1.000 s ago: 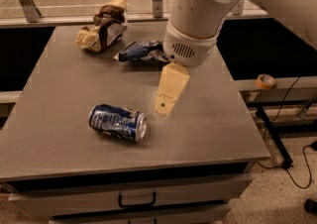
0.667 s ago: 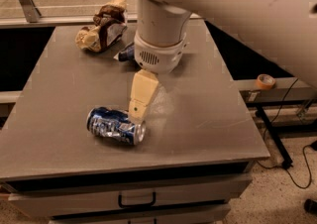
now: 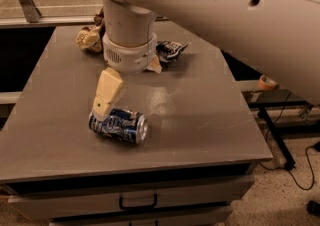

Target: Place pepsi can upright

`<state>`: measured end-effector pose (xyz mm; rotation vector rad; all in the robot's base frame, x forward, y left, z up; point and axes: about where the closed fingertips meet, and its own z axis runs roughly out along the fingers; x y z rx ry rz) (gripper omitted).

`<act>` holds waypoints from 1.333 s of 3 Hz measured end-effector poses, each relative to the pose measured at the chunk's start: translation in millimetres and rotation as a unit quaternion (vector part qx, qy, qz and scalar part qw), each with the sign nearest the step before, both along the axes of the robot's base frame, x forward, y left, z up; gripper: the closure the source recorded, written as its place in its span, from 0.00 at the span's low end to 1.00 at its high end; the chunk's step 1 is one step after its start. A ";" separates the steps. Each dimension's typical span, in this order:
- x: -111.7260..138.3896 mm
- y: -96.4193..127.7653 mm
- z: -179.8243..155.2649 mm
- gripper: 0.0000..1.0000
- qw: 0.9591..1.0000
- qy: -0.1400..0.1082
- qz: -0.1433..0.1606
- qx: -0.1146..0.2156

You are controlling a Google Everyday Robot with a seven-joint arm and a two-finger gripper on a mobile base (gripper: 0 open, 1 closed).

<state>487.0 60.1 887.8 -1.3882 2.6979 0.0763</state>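
Camera view: the pepsi can [image 3: 119, 126] is recorded lying on its side at the near left of the grey table [image 3: 210, 120], 1 silver end turned right. The gripper [image 3: 102, 106] is positioned just above the can's left end, seemingly touching it; it is wide apart. 1 blue snack bag [image 3: 171, 50] is noted at the far side.
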 end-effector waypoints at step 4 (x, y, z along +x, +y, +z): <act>-42.0 31.2 -30.3 0.00 0.999 -0.003 0.046 0.018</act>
